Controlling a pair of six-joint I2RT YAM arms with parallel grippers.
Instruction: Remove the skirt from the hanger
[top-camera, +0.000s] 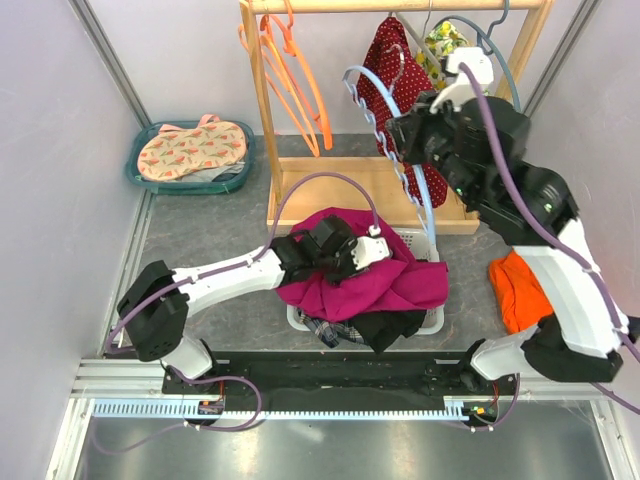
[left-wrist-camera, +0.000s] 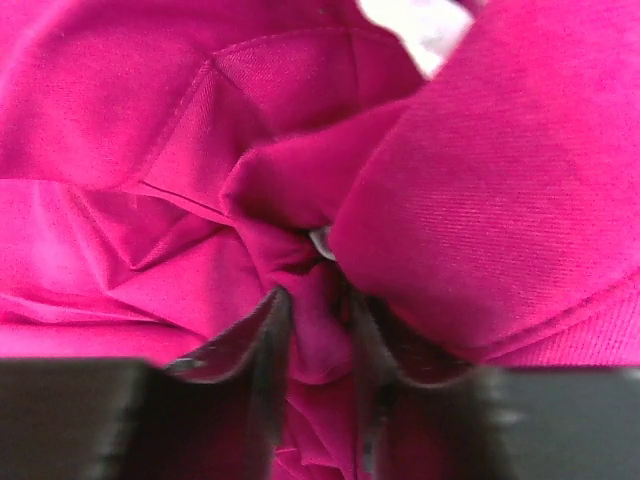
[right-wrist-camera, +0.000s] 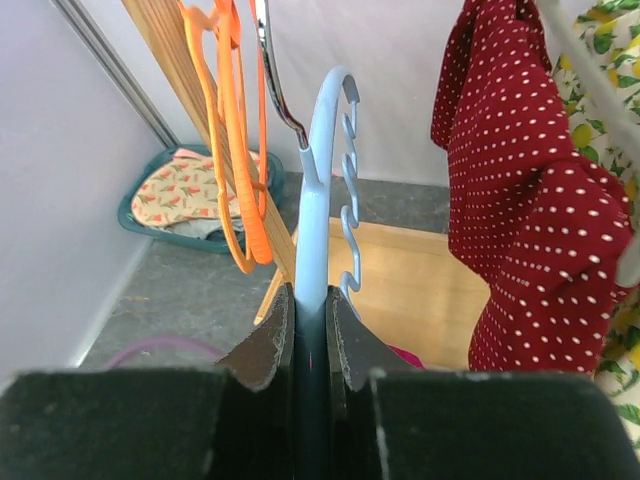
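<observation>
Where the skirt lies: the magenta skirt (top-camera: 395, 280) is heaped over a white basket (top-camera: 428, 322) on the table (top-camera: 200, 225), well apart from the hanger.
Left jaws: partly open and opening around a bunched fold of the skirt between them, with cloth filling the whole wrist view.
Right jaws: clamped on the lower stem of the pale blue hanger (right-wrist-camera: 318, 200), which is held upright near the wooden rack (top-camera: 258, 110) and beside a red dotted garment (top-camera: 385, 60).
Hanger: no cloth on any part I can see, and its notched arm is free.
Progress: by my reckoning the skirt is already off, and the hanger still has to be hung on the rack.
Handling: the skirt looks light, soft and limp. I'd expect it to sag from any grip and perhaps drag at the darker clothes under it.
Where to hold: a thick gather or a stitched seam should hold better than a single slippery layer.
Hanger's feel: it looks stiff and smooth, and it might swivel in a narrow pinch.
</observation>
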